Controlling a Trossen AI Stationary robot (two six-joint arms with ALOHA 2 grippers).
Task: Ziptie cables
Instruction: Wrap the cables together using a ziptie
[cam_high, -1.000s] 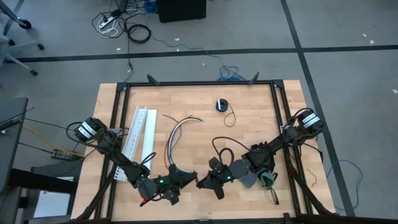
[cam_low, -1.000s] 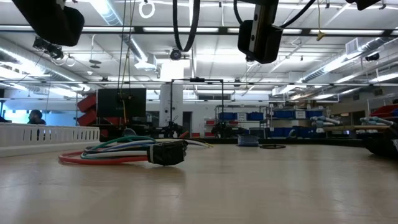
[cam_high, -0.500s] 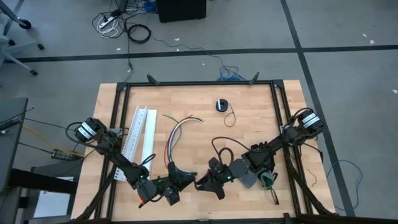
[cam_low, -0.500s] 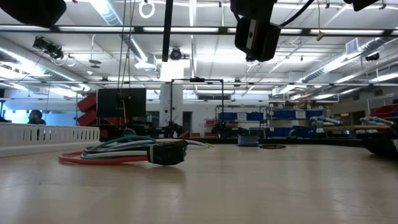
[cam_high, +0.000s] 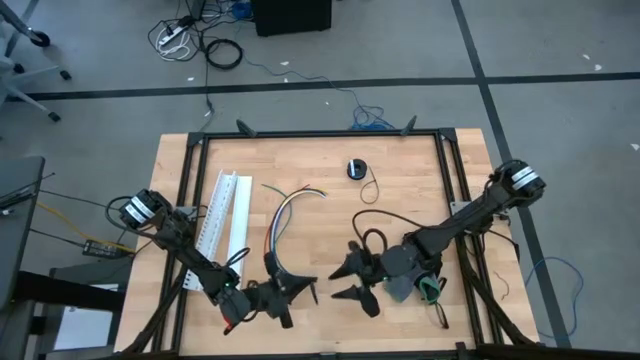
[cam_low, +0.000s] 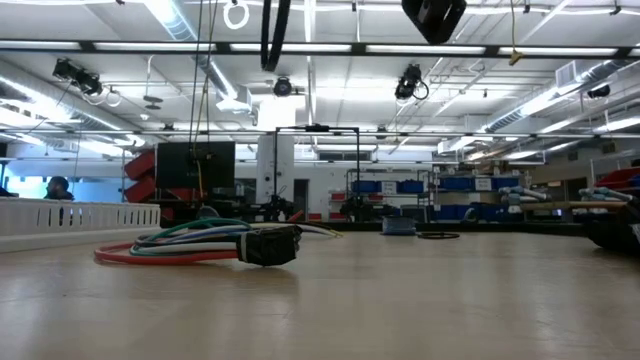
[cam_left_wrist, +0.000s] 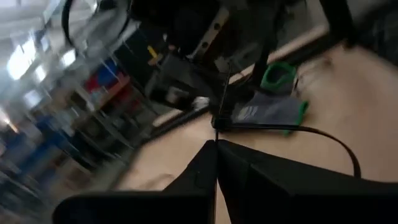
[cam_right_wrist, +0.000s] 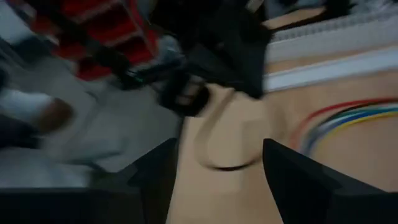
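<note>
Left claw (cam_high: 306, 293) closed, a thin black ziptie (cam_left_wrist: 219, 104) pinched at its tips. Right claw (cam_high: 350, 283) open, empty, just beside it. Cables (cam_high: 280, 222) lie on table (cam_high: 400, 160), apart behind left claw. Risk: ziptie slips or twists, single pinch only

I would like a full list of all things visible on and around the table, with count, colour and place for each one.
cables: one loose bundle, orange, blue, white, purple, red; table middle, curving toward the near edge.
slotted channel: one, white; left of the bundle.
round object: one, black, with a thin black cord; far middle of the table.
green-and-grey item: one; near right, under the right arm.
table: one, light wood, black frame.
left gripper: black, shut; near edge, middle.
right gripper: black, open; just right of the left gripper, apart from it.
</note>
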